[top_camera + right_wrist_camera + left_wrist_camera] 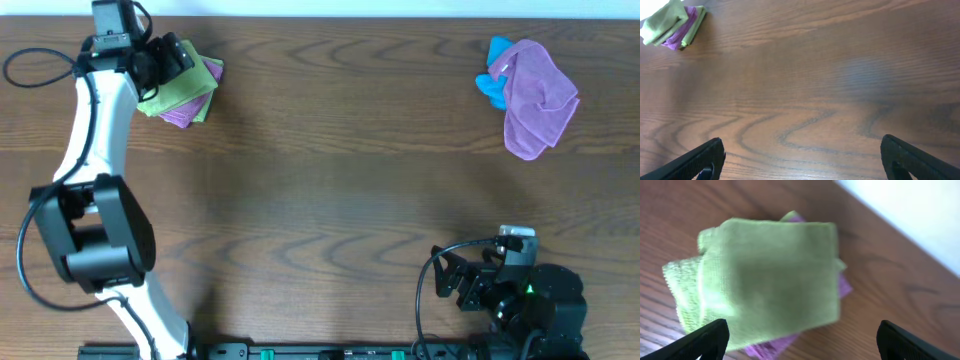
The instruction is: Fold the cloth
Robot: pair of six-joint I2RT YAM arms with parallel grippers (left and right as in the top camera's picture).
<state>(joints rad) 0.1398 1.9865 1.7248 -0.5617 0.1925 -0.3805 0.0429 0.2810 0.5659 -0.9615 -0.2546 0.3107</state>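
Note:
The lime-green cloth (182,88) lies folded on top of a folded purple cloth (184,114) at the far left of the table. In the left wrist view the cloth (765,275) fills the middle, with the purple cloth (775,349) peeking out under it. My left gripper (168,60) hovers over the stack, open and empty; its fingertips (800,342) are wide apart. My right gripper (450,278) rests near the front right, open and empty (802,160), over bare wood. The stack also shows far off in the right wrist view (667,22).
A crumpled purple cloth (538,95) lies at the far right with a small bright blue cloth (494,72) beside it. The table's far edge meets a white wall (920,215) just behind the stack.

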